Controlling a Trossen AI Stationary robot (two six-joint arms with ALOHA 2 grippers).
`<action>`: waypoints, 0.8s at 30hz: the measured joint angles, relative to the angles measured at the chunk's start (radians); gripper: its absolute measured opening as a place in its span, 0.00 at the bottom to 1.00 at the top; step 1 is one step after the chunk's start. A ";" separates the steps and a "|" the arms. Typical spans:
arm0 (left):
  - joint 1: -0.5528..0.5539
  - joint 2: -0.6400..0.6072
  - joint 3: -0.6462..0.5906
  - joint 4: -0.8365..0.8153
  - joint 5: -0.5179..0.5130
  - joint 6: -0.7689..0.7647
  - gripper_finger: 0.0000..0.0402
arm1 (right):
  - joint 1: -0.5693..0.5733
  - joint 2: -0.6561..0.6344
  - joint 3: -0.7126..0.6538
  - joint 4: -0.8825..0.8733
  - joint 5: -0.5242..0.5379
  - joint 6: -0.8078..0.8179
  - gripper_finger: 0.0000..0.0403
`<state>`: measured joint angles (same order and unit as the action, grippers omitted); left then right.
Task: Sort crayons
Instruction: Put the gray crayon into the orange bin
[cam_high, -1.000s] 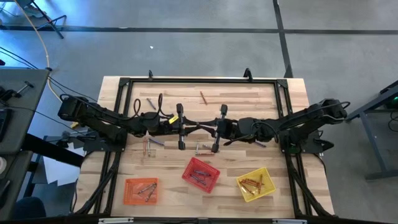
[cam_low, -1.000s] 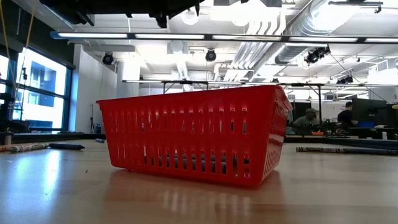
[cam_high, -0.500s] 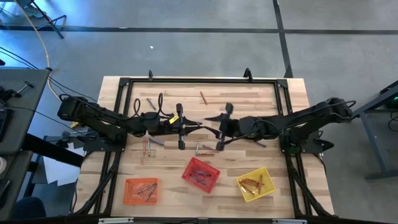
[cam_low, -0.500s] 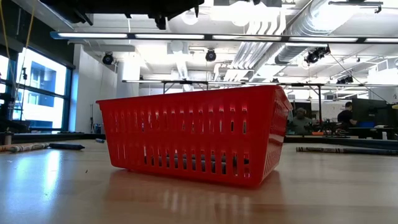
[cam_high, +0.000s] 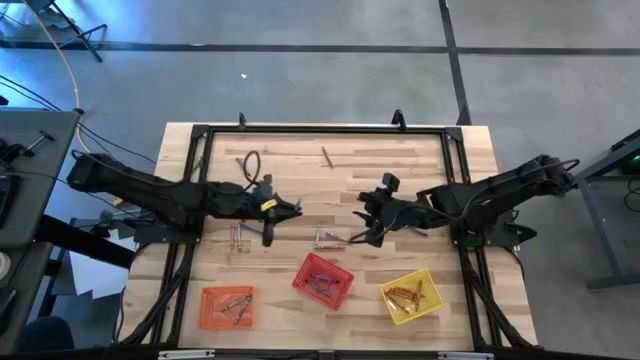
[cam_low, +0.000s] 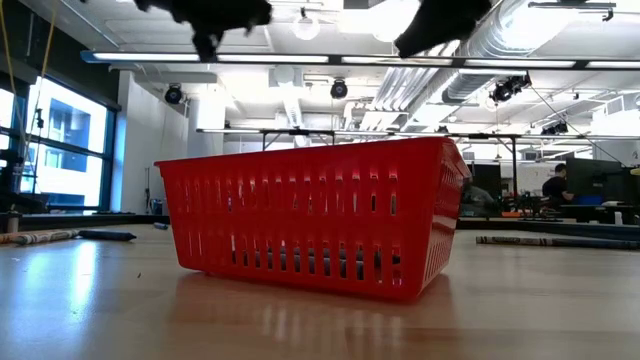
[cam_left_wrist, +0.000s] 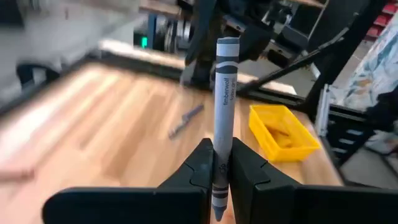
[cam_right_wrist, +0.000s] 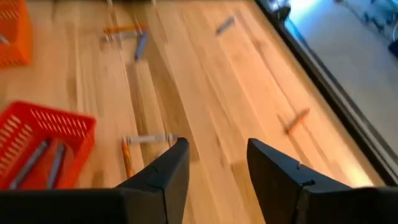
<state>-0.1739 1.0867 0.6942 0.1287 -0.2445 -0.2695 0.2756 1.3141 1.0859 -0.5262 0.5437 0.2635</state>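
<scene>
A big workshop with ceiling lights and ducts stretches behind the wooden counter (cam_high: 400, 160), and people sit at desks far off. Three baskets stand along the near edge: an orange basket (cam_high: 226, 306), a red basket (cam_high: 323, 279) and a yellow basket (cam_high: 409, 296), each with crayons already in it.

My left end effector (cam_left_wrist: 216, 163) is clamped on a grey crayon (cam_left_wrist: 225, 93), which stands upright between my fingers, gripped low on its length. I hold it above the counter's middle, left of the red basket. My right end effector (cam_right_wrist: 212, 165) hangs with its fingers apart and nothing between them, over two loose crayons, a grey one (cam_right_wrist: 148, 139) and an orange one (cam_right_wrist: 126, 157), just beside the red basket. More strays lie toward the far edge, among them an orange crayon (cam_high: 326, 156).

The risk I see is in my hold: the stick is pinched near its end, so a quick swing could tilt it or let it slip. Dropped from too high, it could bounce off a rim or land in the wrong basket. My two arms are also close, and crossing paths could knock them together.
</scene>
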 joint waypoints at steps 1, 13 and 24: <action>-0.004 -0.025 0.016 -0.081 -0.002 -0.051 0.04 | 0.000 0.000 0.000 -0.021 -0.001 0.012 0.37; -0.248 0.045 0.162 -0.710 -0.033 -0.844 0.04 | -0.001 0.001 -0.001 -0.103 -0.002 -0.021 0.35; -0.468 0.190 0.304 -0.852 0.079 -1.271 0.04 | -0.001 0.001 -0.002 -0.122 -0.001 -0.062 0.35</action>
<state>-0.6416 1.2766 0.9979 -0.7235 -0.1654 -1.5401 0.2749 1.3148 1.0840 -0.6482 0.5425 0.2012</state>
